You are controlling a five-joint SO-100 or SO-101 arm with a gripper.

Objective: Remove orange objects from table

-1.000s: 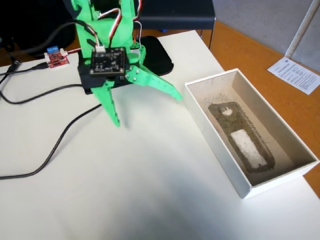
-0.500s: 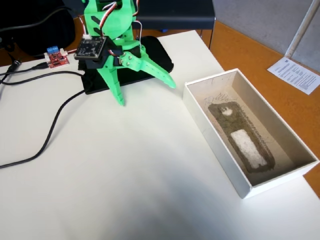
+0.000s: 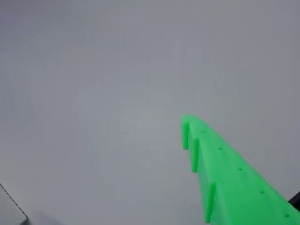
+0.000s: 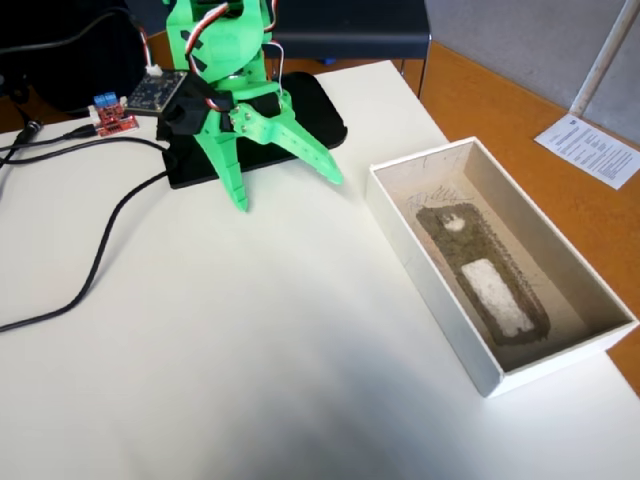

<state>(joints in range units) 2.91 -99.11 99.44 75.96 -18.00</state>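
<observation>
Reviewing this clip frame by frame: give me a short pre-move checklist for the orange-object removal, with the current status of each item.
1. Orange object located: not ok. None shows on the table in the fixed view or the wrist view.
2. Gripper empty: ok. Its fingers are spread with nothing between them.
3. White box free to receive: ok. It sits open at the right of the fixed view, holding only a dark flat insert.
4. Black cables clear of the arm's path: cannot tell. They trail across the left of the table.
5. Wrist view usable: ok. It shows the green finger over bare white tabletop.
</observation>
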